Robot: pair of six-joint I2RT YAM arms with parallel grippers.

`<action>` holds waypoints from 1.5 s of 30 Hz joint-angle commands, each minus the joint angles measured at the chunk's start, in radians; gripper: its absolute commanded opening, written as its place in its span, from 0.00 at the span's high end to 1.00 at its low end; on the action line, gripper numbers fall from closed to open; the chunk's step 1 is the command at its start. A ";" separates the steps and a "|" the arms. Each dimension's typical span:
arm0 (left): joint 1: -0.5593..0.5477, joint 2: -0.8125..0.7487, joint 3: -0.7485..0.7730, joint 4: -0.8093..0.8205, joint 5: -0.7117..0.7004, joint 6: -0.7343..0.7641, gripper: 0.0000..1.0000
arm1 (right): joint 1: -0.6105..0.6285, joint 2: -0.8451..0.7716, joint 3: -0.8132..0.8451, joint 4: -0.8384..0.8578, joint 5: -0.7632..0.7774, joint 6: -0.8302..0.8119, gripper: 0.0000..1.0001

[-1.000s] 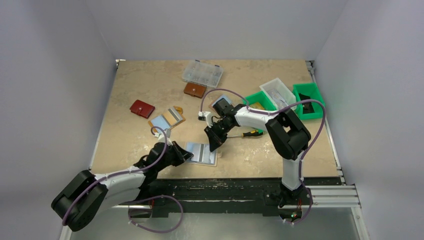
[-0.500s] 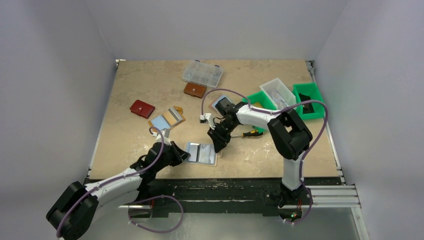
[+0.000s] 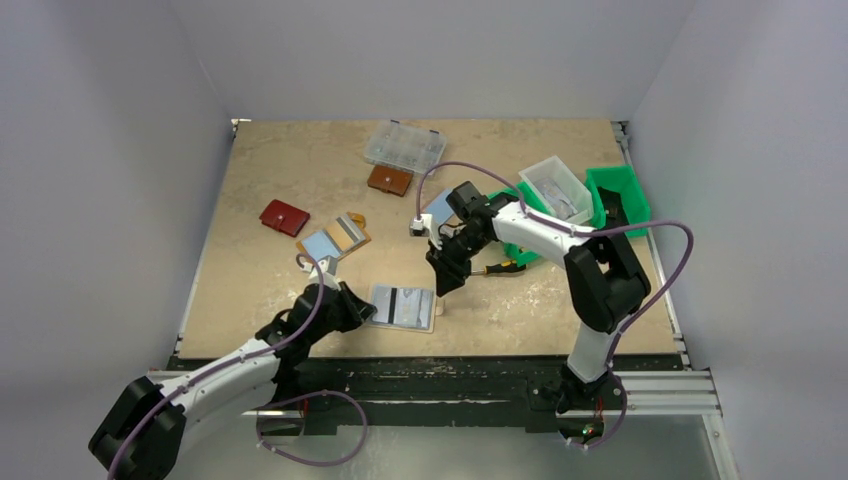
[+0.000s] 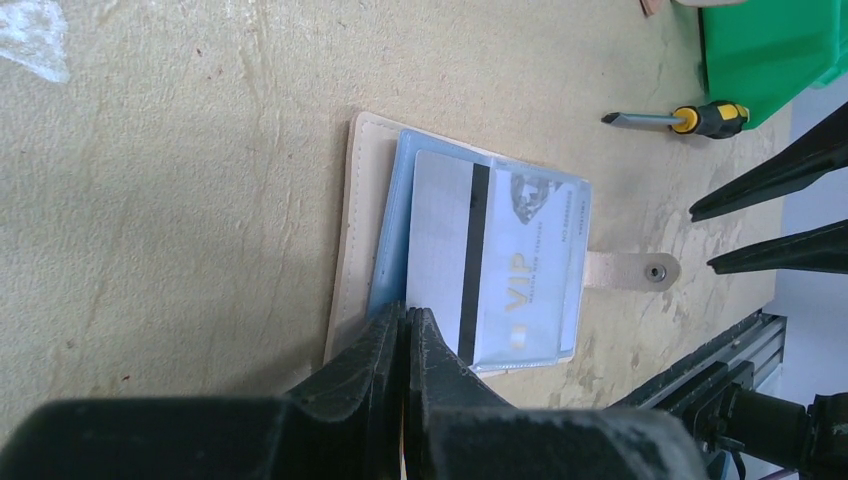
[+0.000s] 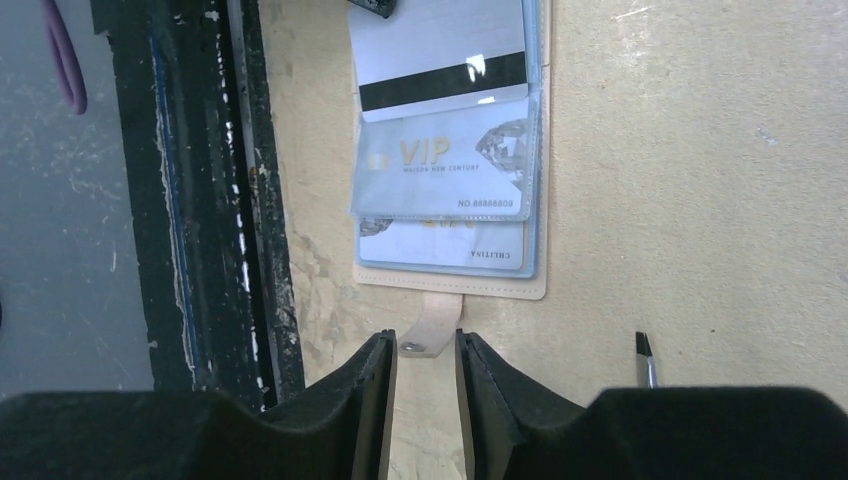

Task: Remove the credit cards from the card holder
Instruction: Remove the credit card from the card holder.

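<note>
the left hand [image 4: 405, 322] sits at the left edge of the card holder [image 4: 392, 225]. its two fingers are pressed tight together, tips down at the outer edge of the striped card. that looks meant to grip the card and draw it out to the left. whether the card's edge is nipped between the tips i cannot tell.

the card holder lies open and flat on the bench between the two hands, clear sleeves up. a vip card [image 5: 445, 160] sits in its sleeve, but the striped card has been drawn out toward the left hand. the snap tab [image 5: 430, 335] sticks out flat from the holder's right end.

the right hand [image 5: 424, 342] hangs just above that tab with its fingers a little way apart. it holds nothing and touches nothing i can see, and the gap suits a thin edge.

further right of the holder, well apart from it, a screwdriver [image 4: 690, 118] lies beside a green bin [image 4: 770, 50].
</note>
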 commanded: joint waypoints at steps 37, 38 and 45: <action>0.007 0.156 0.245 -0.061 0.082 0.336 0.71 | -0.096 -0.190 -0.020 -0.056 -0.179 -0.123 0.54; 0.009 0.176 0.249 -0.054 0.068 0.338 0.63 | -0.095 -0.184 -0.025 -0.046 -0.178 -0.111 0.54; 0.009 0.232 0.310 -0.086 -0.030 0.395 0.47 | -0.082 -0.156 -0.034 -0.024 -0.175 -0.090 0.54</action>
